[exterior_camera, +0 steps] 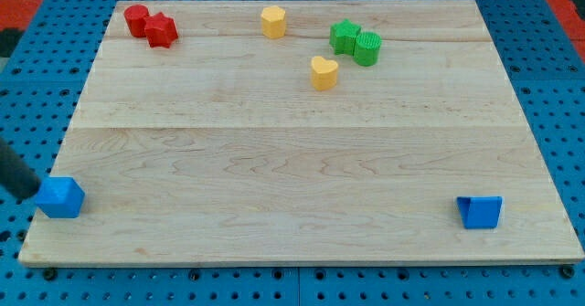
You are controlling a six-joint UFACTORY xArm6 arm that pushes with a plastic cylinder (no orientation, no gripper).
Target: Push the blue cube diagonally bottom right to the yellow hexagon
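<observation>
At the board's (274, 160) left edge near the bottom-left corner, my tip (37, 195) rests against the left face of the blue cube (61, 197); the rod comes in from the view's left, and there are no jaws to speak of, only the bare rod end touching the block. Near the top-left corner sit a red cylinder (136, 20) and a red star (162, 30), touching each other. Along the top edge, left of centre, stands the yellow hexagon (272, 21), well apart from the cube. Right of it lie a yellow heart (324, 72), then a green star (345, 36) and green cylinder (367, 47) side by side. A second blue block (480, 212), shape unclear, sits near the bottom-right corner. I judge the push as only just starting: contact is made, the whole trip remains. The next move calls for driving the cube up and rightward across the open wood to a spot just below and right of the hexagon, steering clear of the heart.
</observation>
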